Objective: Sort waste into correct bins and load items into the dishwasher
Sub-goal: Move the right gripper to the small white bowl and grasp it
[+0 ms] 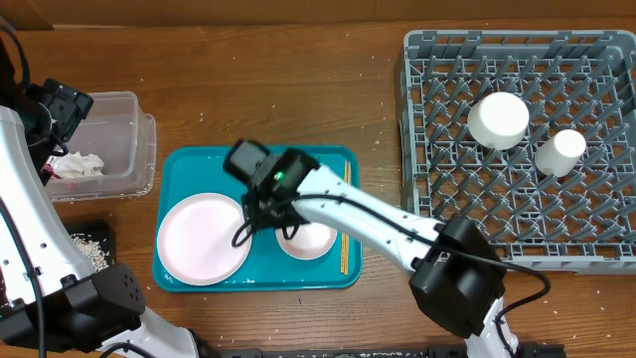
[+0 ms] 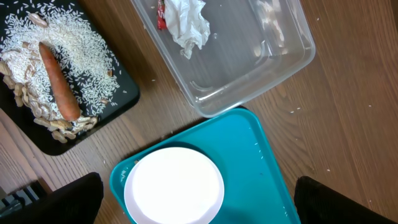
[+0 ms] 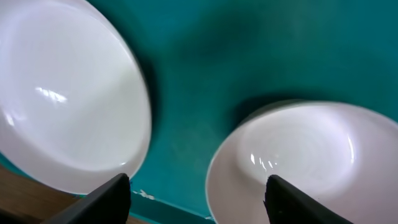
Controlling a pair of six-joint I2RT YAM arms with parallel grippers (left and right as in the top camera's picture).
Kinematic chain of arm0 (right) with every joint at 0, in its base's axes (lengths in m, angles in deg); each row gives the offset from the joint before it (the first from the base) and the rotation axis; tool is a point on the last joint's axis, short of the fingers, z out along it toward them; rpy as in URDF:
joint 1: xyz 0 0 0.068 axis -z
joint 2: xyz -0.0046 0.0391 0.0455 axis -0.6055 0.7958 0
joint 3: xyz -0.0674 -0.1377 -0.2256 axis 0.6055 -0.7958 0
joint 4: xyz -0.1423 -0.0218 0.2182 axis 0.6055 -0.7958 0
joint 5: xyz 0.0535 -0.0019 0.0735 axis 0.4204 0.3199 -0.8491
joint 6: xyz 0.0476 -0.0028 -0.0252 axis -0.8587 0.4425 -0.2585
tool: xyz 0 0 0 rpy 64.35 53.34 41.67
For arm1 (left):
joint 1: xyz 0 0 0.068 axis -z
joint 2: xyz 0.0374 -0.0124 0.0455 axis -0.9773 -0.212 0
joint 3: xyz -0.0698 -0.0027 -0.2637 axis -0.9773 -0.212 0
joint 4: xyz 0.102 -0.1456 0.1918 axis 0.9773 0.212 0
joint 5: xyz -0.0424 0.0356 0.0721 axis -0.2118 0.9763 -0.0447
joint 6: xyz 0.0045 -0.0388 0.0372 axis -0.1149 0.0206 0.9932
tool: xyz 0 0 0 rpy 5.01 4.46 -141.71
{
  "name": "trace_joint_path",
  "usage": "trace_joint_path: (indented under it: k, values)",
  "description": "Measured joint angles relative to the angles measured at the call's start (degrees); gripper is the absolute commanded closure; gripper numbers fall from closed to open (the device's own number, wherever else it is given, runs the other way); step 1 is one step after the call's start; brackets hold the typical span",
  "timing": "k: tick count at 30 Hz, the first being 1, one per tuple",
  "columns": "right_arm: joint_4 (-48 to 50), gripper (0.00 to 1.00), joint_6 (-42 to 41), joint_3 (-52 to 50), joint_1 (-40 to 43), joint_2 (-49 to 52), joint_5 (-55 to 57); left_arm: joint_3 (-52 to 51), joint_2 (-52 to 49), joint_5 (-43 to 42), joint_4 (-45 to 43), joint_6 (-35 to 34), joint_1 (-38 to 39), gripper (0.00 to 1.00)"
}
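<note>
Right gripper [image 3: 196,190]: the jaws are parted and hold nothing. It hangs low over the teal tray [image 3: 205,62], above the strip of bare tray between the two dishes.

Small bowl [image 3: 305,162]: it sits upright on the tray's right half, just under my right finger. I judge it to be the item to pick up. I would shift the gripper towards it so that one finger drops inside the rim and the other outside. I would then close on the wall and lift straight up.

Large plate [image 3: 62,93]: it lies on the tray's left half, close to the other finger. I must keep that finger off its edge.

Chopsticks [image 1: 344,234]: they lie along the tray's right edge, in the bowl's exit path, so the bowl must be lifted clear first.

Dish rack [image 1: 409,119]: it fills the table's far right corner and carries an upturned bowl [image 1: 498,119] and a cup [image 1: 559,151]. There are free pegs nearer the tray.

Left gripper [image 2: 196,180]: it is fully open and empty, at the table's left edge above the clear tub [image 2: 249,93] and black tray [image 2: 118,93].
</note>
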Motion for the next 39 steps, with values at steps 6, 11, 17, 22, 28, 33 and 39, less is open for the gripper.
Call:
trace_joint_path:
  k: [6,11,17,22,28,33,39]
  values:
    - [3.1,0.34,-1.1,-4.6,0.2,0.5,1.8,0.0,0.0,0.0,0.0,0.0,0.0,0.00]
    - [3.2,0.37,-1.1,-5.4,0.1,1.9,2.4,0.0,0.0,0.0,0.0,0.0,0.0,0.00]
    - [3.6,0.67,-1.2,-5.5,-0.5,3.7,2.7,0.0,0.0,0.0,0.0,0.0,0.0,0.00]
    - [1.2,0.96,-1.7,-5.0,-0.6,3.8,2.5,0.0,0.0,0.0,0.0,0.0,0.0,0.00]
    - [-6.7,0.96,-1.4,2.7,-0.5,4.2,2.4,0.0,0.0,0.0,0.0,0.0,0.0,0.00]
    - [-16.2,0.96,-0.1,12.4,0.5,4.2,1.7,0.0,0.0,0.0,0.0,0.0,0.0,0.00]
    - [-22.7,0.96,3.5,15.7,9.4,-0.3,0.2,0.0,0.0,0.0,0.0,0.0,0.0,0.00]
